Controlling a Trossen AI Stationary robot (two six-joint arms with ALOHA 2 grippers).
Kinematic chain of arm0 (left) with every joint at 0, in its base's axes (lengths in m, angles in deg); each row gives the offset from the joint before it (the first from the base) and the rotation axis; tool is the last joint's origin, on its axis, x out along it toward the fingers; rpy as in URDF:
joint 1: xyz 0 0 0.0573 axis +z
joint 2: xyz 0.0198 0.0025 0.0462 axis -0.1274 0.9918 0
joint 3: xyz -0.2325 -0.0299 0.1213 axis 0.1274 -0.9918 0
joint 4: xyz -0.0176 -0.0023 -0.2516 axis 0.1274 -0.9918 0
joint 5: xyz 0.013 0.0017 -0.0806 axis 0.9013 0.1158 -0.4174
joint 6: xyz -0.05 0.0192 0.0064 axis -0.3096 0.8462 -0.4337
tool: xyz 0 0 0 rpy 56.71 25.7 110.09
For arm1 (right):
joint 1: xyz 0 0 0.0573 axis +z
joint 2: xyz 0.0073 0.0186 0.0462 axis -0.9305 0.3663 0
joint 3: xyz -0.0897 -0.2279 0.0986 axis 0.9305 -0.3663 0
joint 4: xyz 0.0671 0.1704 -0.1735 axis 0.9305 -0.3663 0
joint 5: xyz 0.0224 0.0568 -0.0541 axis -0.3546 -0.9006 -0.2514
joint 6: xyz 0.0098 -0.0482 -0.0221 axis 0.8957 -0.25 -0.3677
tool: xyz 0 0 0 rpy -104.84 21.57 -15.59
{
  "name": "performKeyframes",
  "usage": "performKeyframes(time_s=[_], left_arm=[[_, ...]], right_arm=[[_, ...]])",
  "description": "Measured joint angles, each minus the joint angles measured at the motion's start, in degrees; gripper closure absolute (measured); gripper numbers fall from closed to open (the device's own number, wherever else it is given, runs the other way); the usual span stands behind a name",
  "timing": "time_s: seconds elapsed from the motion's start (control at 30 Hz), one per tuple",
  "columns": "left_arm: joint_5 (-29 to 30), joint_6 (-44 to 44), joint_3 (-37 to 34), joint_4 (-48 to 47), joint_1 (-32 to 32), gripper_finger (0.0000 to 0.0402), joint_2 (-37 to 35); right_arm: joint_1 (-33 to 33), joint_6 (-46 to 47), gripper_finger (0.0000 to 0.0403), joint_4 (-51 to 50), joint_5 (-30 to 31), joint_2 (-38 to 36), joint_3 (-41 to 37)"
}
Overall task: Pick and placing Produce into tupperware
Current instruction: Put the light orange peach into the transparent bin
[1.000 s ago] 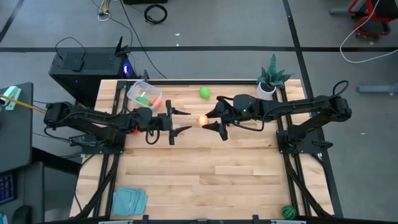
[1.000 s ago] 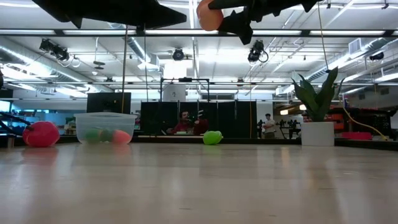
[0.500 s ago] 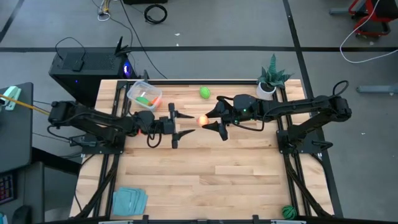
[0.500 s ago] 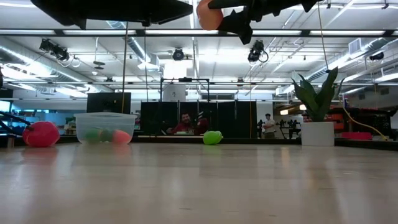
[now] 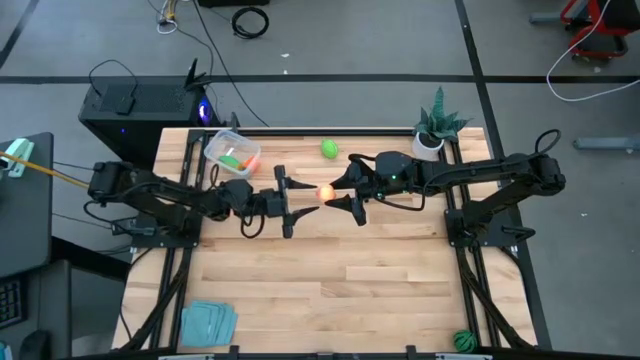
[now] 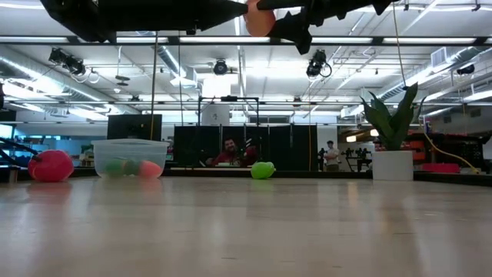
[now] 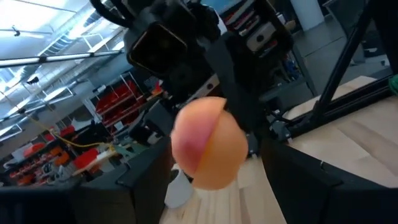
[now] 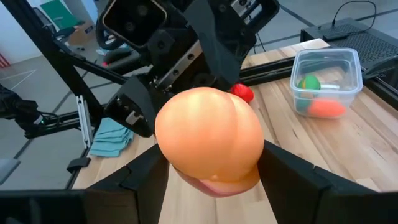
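both claws are meeting mid-air above the bare wooden table. left gripper is holding its fingers apart, reaching toward the peach with nothing gripped; whether it is touching is unclear. right gripper is clamping that smooth round orange-pink peach between its dark fingers. at the far left corner, the clear rounded tub is holding a green piece and an orange one, close to the table edge, with a red piece sitting beside it. a light green ball is lying near the far edge. open planks are stretching toward the front.
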Motion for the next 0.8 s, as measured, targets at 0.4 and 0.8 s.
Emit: performKeyframes(time_s=[0.4,0.8], left_arm=[[-0.2,0.5,0.0,0.7,2.5,0.0147,1.2],[-5.0,0.9,0.2,2.0,2.5,0.015,3.3]], right_arm=[[0.0,0.0,0.0167,0.3,-0.4,0.0,0.0],[0.0,0.0,0.0167,0.0,-1.3,0.0,-0.1]])
